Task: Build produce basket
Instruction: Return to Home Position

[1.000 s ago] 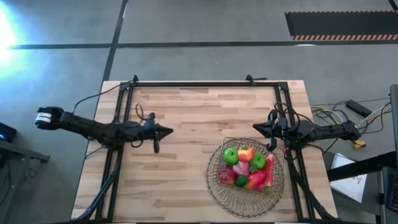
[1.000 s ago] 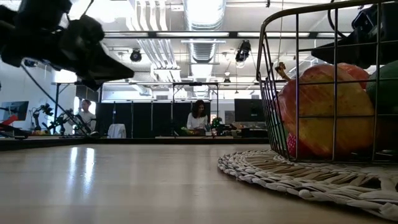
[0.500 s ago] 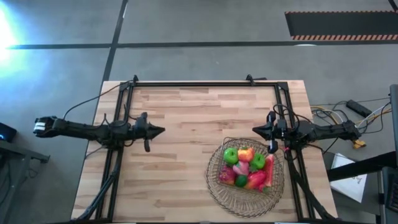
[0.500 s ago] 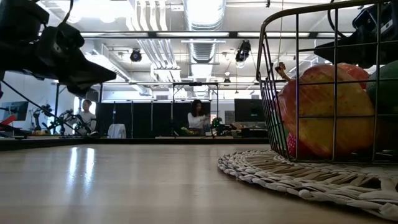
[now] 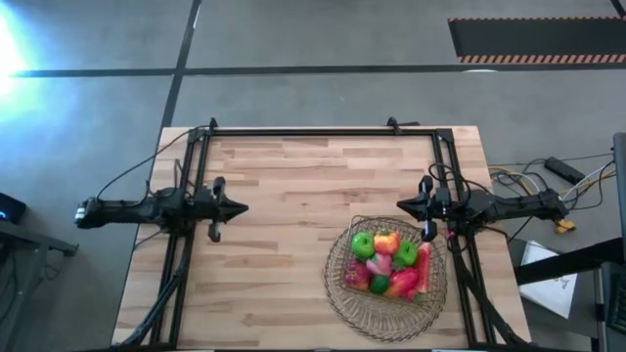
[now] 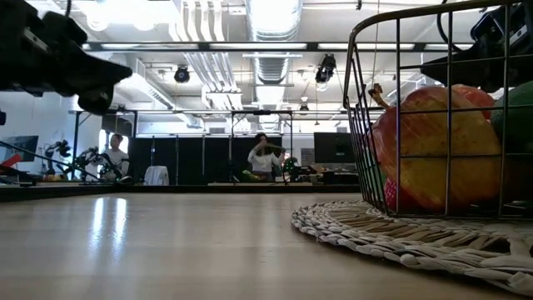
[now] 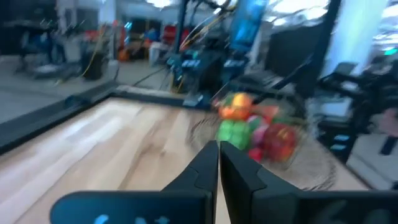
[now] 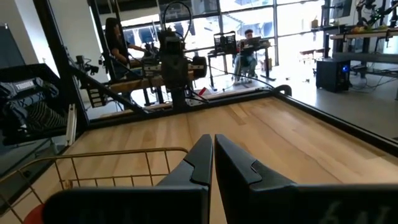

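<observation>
Beside the basket [image 6: 371, 125], right claw [image 5: 401, 203] clenched; left claw [image 5: 244, 206] clenched — well apart.

On the table [image 5: 293, 166], the basket [image 6: 371, 108] rests on the round mat [image 6: 383, 232] at 4 o'clock from centre, with the produce [image 5: 389, 262] inside it, the right gripper [image 5: 401, 203] at the basket's 12 o'clock, and the left gripper [image 5: 243, 206] well apart at 9 o'clock.

Pale plank table [image 5: 293, 176] edged by black rails [image 5: 303, 130]. Round woven straw mat [image 6: 391, 233] laid flat on its right near part. Grey floor [image 5: 323, 98] beyond, with a hazard-striped strip [image 5: 538, 39] and loose cables [image 5: 523, 178] noted. One person [image 6: 265, 157] seen far back, a second person [image 6: 114, 152] further left.
</observation>
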